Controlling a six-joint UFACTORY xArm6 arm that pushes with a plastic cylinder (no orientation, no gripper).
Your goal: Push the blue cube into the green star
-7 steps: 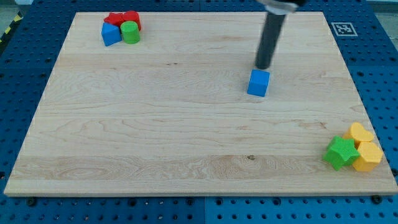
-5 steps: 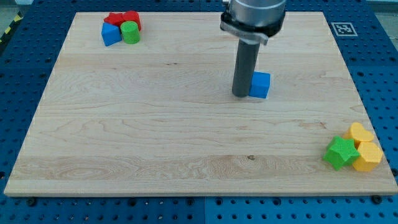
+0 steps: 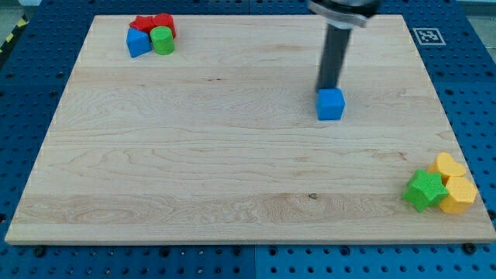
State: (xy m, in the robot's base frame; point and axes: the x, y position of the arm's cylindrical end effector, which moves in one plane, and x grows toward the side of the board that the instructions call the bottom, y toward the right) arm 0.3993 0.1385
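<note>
Top-left corner of the board (image 3: 232, 178): tight little cluster, blue block (image 3: 138, 43) on the left, green cylinder (image 3: 162, 39) touching it at 3 o'clock, red block (image 3: 142, 23) and a second red one (image 3: 165, 22) packed in at 12 o'clock behind them.

Right of centre: blue cube (image 3: 331, 104), sitting alone on bare wood. My tip (image 3: 328, 87) right at its 12 o'clock edge, touching or just about, rod rising straight up out of the view's top. No jaws on this rig, only a plain rod, so nothing to open or close.

Bottom-right corner: green star (image 3: 425, 191), at roughly 4 o'clock from the cube and well apart from it. Two yellow blocks pressed against the star, one (image 3: 449, 166) at 1 o'clock, other (image 3: 459, 194) at 3 o'clock.
</note>
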